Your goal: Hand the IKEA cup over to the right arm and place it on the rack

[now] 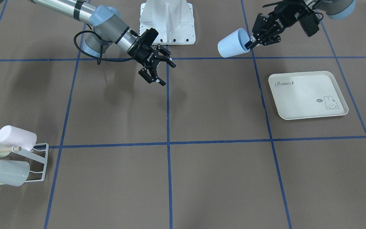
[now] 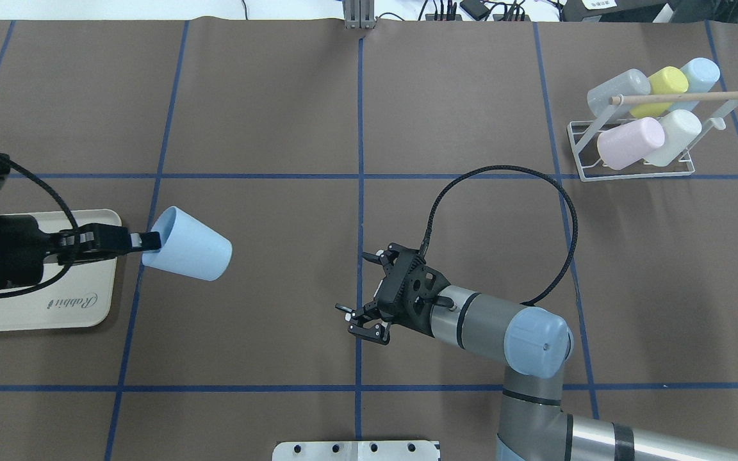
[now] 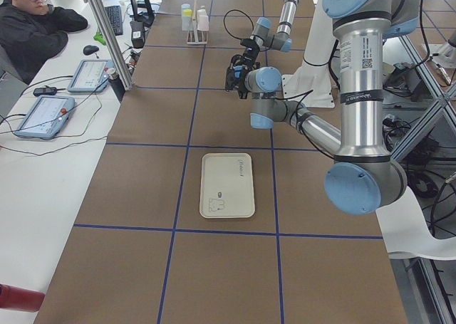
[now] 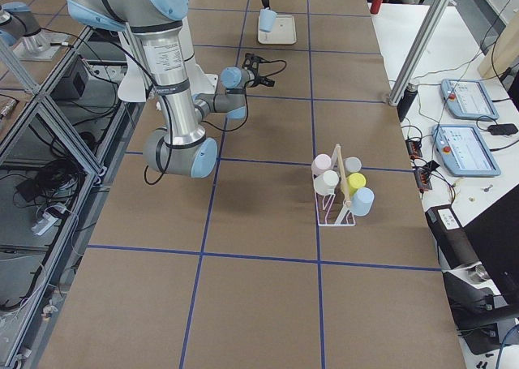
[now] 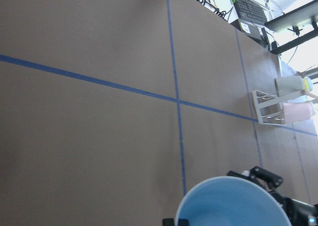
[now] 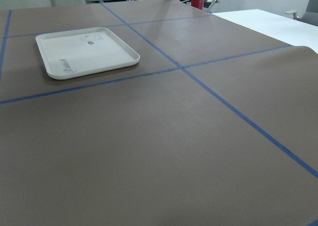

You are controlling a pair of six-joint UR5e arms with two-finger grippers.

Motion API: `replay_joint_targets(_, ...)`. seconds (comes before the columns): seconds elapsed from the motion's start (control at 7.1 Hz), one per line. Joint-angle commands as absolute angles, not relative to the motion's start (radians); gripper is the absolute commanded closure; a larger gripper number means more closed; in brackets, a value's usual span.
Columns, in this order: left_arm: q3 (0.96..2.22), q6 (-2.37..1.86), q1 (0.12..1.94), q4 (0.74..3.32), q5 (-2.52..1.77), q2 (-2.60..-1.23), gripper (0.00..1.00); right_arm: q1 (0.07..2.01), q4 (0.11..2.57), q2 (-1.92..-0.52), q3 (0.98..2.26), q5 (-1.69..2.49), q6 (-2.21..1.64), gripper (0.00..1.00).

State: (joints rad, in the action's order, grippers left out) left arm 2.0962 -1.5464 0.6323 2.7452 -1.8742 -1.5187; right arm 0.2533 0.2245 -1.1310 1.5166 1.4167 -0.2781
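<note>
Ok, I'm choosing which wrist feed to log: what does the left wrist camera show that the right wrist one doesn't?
Left wrist only: the blue cup at the bottom edge, and the rack holding cups at far right. Right wrist only: the cream tray. Both: the brown table with blue tape lines.

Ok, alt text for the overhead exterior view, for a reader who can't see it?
The left tool holds a light-blue cup by its rim, tipped sideways, beside a cream tray. The right tool hangs open near the centre, apart from the cup. A white rack with five cups stands far right.
</note>
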Motion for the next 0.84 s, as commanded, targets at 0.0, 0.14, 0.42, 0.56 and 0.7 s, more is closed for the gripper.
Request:
replay_joint_targets(0.0, 2.041, -1.592, 0.548, 2.744, -1.776, -1.638, 1.0, 0.23, 0.082, -1.123, 1.468, 1.414, -0.276, 0.01)
replay_joint_targets(0.14, 2.004, -1.592, 0.496, 2.741, -1.717, -1.681, 1.0, 0.224, 0.08, -1.106, 1.468, 1.413, -0.275, 0.01)
replay_joint_targets(0.42, 1.96, -1.589, 0.386, 2.662, -1.636, -1.756, 1.0, 0.219, 0.08, -1.091, 1.47, 1.413, -0.273, 0.01)
replay_joint_targets(0.56, 1.962, -1.586, 0.377, 2.608, -1.631, -1.782, 1.0, 0.219, 0.08, -1.091, 1.474, 1.411, -0.27, 0.01)
replay_joint_targets(0.7, 1.96, -1.583, 0.374, 2.599, -1.631, -1.781, 1.0, 0.221, 0.08, -1.091, 1.477, 1.408, -0.255, 0.01)
